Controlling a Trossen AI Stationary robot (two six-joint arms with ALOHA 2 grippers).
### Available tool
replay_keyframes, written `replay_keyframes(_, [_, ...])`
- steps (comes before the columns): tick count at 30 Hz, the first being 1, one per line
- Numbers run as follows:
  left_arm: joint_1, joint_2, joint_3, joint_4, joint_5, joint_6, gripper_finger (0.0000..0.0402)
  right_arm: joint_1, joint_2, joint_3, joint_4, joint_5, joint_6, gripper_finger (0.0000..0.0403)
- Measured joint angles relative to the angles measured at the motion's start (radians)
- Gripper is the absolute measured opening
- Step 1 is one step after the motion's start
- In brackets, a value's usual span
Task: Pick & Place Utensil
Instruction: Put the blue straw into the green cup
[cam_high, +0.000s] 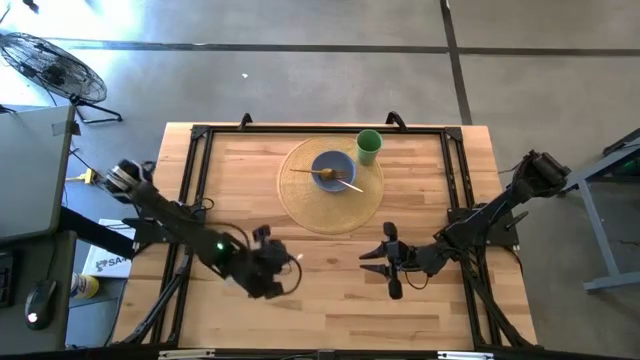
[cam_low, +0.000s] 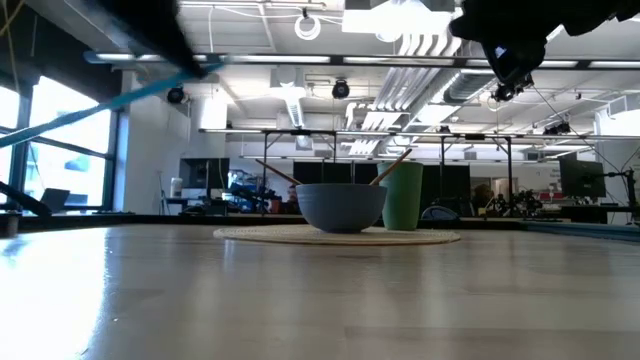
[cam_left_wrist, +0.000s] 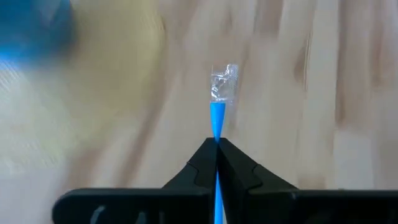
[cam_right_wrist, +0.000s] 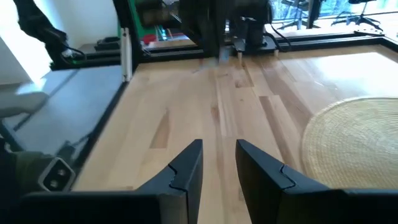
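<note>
My left gripper (cam_high: 285, 262) is over the near left part of the table, shut on a thin blue utensil (cam_left_wrist: 217, 121) with a clear head (cam_left_wrist: 224, 81). In the low view the utensil (cam_low: 110, 105) shows as a slanting blue streak high above the tabletop. My right gripper (cam_high: 372, 262) hovers open over the near right part, pointing toward the left arm; its fingers (cam_right_wrist: 186, 165) touch nothing. A blue-grey bowl (cam_high: 333, 170) with wooden sticks in it stands on a round woven mat (cam_high: 300, 195). A green cup (cam_high: 368, 146) stands at the mat's far edge. My left gripper pinches the utensil's blue handle (cam_left_wrist: 217, 134) between its two fingers (cam_left_wrist: 202, 162). The handle runs along the fingers, and the clear head sticks out past their tips (cam_high: 297, 259). The utensil is lifted clear of the table.
A black frame (cam_high: 195, 180) runs along the table's left, far and right sides. Bare wood (cam_high: 330, 310) lies between and in front of the two grippers. In the low view the bowl (cam_low: 342, 205) and the cup (cam_low: 403, 197) stand at mid-table on the mat (cam_low: 260, 234).
</note>
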Motion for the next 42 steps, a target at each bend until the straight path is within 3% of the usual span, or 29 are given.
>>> replay_keyframes(6, [0.010, -0.119, 0.001, 0.176, -0.182, 0.233, 0.0001, -0.003, 0.000, 0.000, -0.025, 0.044, -0.082, 0.0090])
replay_keyframes(11, [0.103, -0.171, 0.001, 0.348, -0.140, 0.417, 0.0001, -0.018, 0.000, 0.000, -0.044, 0.063, -0.105, 0.0090])
replay_keyframes(17, [0.289, -0.181, 0.001, 0.560, 0.084, 0.625, 0.0001, -0.047, 0.000, 0.000, -0.071, 0.057, -0.105, 0.0090])
replay_keyframes(25, [0.528, -0.136, 0.005, 0.888, 0.399, 0.760, 0.0001, -0.060, 0.000, 0.000, -0.106, 0.055, -0.046, 0.0090])
replay_keyframes(37, [0.819, 0.080, 0.015, 1.379, 0.707, 0.764, 0.0001, -0.059, 0.000, 0.000, -0.096, 0.016, -0.045, 0.0090])
replay_keyframes(42, [0.939, 0.190, 0.129, 1.394, 0.848, 0.735, 0.0000, -0.059, 0.000, 0.000, -0.089, 0.013, -0.058, 0.0090])
